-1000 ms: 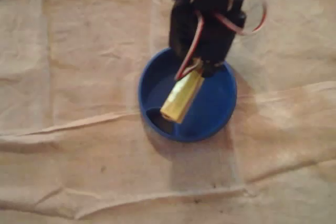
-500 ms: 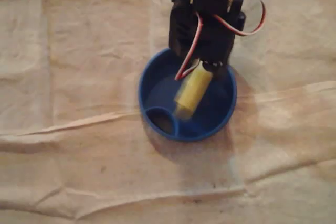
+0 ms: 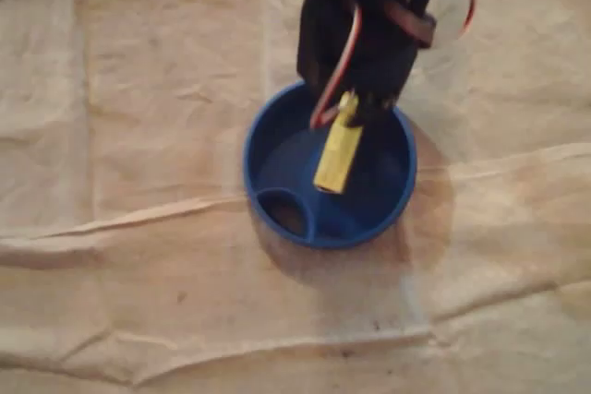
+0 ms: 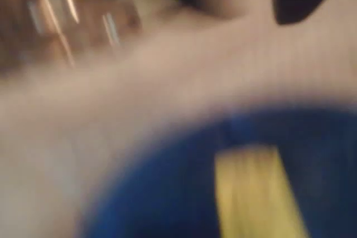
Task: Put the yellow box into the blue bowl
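In the overhead view the yellow box (image 3: 337,156) is inside the blue bowl (image 3: 277,149), lying nearly lengthwise from the far rim toward the middle. Its upper end reaches under the black gripper (image 3: 363,106), which hangs over the bowl's far edge. The arm's body hides the fingers, so I cannot tell whether they still touch the box. The wrist view is heavily blurred: the yellow box (image 4: 254,190) shows at the bottom centre against the blue bowl (image 4: 167,193).
The bowl stands on a wrinkled beige cloth (image 3: 138,136) that covers the whole table, with raised folds across the lower half. A small round recess (image 3: 284,214) sits in the bowl's near left part. Red and white wires (image 3: 337,71) hang from the arm.
The box has swung from a diagonal pose to nearly straight and sits farther back in the bowl. The arm has shifted slightly toward the top and is motion-blurred.
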### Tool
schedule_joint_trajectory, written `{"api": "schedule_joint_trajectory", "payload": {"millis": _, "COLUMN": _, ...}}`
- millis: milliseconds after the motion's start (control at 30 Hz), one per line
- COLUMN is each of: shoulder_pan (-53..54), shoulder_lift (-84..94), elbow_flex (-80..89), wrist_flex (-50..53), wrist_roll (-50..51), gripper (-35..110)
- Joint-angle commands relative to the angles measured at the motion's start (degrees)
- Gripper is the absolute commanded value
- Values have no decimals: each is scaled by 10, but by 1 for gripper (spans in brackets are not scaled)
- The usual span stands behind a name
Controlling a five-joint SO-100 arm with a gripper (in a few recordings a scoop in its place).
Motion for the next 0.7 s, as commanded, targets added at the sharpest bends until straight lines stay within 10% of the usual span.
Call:
{"api": "schedule_joint_trajectory", "payload": {"millis": 0, "shoulder_pan": 5, "shoulder_lift": 118, "elbow_flex": -24, "wrist_flex": 0, "wrist_roll": 9, "gripper": -1}}
{"api": "schedule_joint_trajectory", "payload": {"millis": 667, "shoulder_pan": -30, "shoulder_lift": 407, "elbow_flex": -16, "wrist_flex": 3, "wrist_roll": 417, "gripper": 0}}
